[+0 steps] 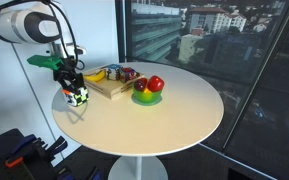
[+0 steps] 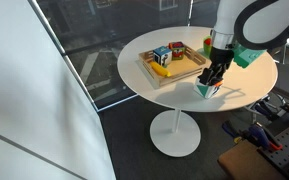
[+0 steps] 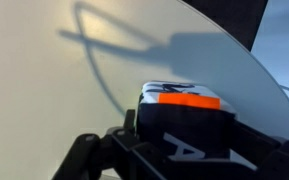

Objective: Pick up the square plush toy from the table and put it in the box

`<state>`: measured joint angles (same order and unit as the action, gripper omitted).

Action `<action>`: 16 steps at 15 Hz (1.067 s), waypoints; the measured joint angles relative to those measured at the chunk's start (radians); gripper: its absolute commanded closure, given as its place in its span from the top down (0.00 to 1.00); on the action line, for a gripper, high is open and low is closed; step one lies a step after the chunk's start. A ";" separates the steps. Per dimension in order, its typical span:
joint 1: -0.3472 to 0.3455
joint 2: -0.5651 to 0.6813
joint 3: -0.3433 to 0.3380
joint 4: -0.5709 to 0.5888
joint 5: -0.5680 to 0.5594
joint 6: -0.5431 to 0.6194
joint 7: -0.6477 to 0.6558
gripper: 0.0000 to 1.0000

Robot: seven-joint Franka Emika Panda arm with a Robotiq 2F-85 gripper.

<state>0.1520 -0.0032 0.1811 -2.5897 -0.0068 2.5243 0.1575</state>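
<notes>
The square plush toy (image 3: 184, 118) is a soft cube with black, white and orange patches, and it sits between my fingers in the wrist view. My gripper (image 1: 74, 90) is closing on it just above the round white table (image 1: 174, 115) near its edge. Both exterior views show the toy (image 1: 77, 98) (image 2: 210, 90) under the gripper (image 2: 215, 80). The box (image 1: 112, 91) is a shallow light-wood tray further in on the table, apart from the gripper. It also shows in an exterior view (image 2: 184, 72).
The box holds a yellow item (image 2: 164, 68) and small coloured cubes (image 2: 161, 55). A green bowl (image 1: 146, 98) with red round fruit (image 1: 155, 84) stands next to the box. The table edge lies right beside the gripper. Large windows surround the table.
</notes>
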 measured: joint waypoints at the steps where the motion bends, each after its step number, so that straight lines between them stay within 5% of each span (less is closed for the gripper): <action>1: 0.000 0.005 -0.001 0.001 0.000 0.002 0.001 0.49; 9: -0.004 -0.001 -0.026 0.017 0.012 -0.008 0.003 0.00; 16: -0.025 -0.074 -0.055 0.081 0.038 -0.113 0.003 0.04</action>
<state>0.1268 -0.0769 0.1258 -2.5091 0.0312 2.4111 0.1600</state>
